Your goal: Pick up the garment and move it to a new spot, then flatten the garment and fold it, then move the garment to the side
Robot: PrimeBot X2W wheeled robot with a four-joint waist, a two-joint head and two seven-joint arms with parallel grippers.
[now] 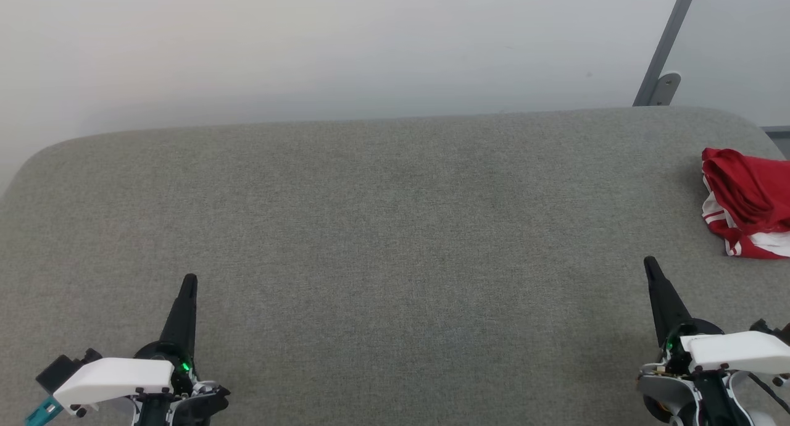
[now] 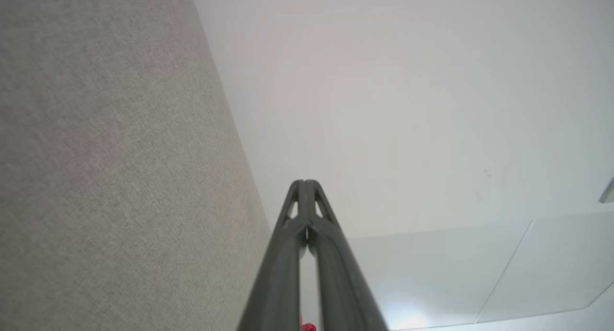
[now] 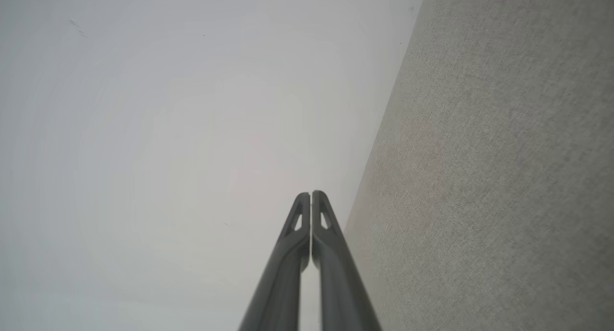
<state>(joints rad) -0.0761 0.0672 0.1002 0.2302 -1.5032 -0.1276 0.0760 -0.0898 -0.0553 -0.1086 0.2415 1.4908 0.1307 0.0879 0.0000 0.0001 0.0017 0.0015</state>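
Left tool and right tool are being held closed and empty over the wide grey fabric-covered table. A bunched red-and-white jersey garment is lying at its right edge, either awaiting pickup or set aside. Pressed-together fingers are being shown up close by the wrist views, the garment's place by the head view.

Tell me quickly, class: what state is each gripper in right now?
Left gripper: closed, holding nothing.
Right gripper: closed, holding nothing.

Crumpled garment on table, far right
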